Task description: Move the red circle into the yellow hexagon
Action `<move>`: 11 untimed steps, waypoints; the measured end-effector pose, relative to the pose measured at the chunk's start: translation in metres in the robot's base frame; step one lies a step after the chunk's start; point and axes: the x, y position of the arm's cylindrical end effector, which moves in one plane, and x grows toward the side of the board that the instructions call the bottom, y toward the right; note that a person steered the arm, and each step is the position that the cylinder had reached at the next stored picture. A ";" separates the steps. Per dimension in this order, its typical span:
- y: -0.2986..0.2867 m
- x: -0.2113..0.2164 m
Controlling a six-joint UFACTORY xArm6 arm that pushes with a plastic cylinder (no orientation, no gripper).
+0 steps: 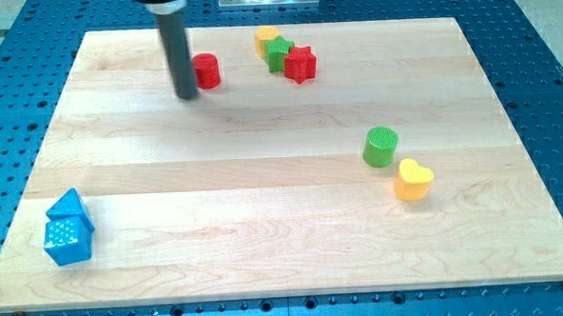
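Observation:
The red circle (207,71) stands near the view's top, left of centre. My tip (186,94) rests on the board just left of it, touching or nearly touching its left side. The yellow hexagon (266,40) sits further right at the view's top edge, partly hidden by a green block (278,53) pressed against its lower right side. A red star block (300,64) touches the green block on the right. A gap of bare board lies between the red circle and the yellow hexagon.
A green cylinder (381,146) and a yellow heart block (414,180) stand at the view's right. Two blue blocks (68,228) sit together at the bottom left. The wooden board (265,225) lies on a blue perforated table.

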 end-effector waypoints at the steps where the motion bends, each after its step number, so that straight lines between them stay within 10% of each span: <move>1: -0.034 -0.003; 4: 0.105 -0.034; 6: 0.047 -0.043; 9: 0.109 -0.064; 11: 0.085 0.017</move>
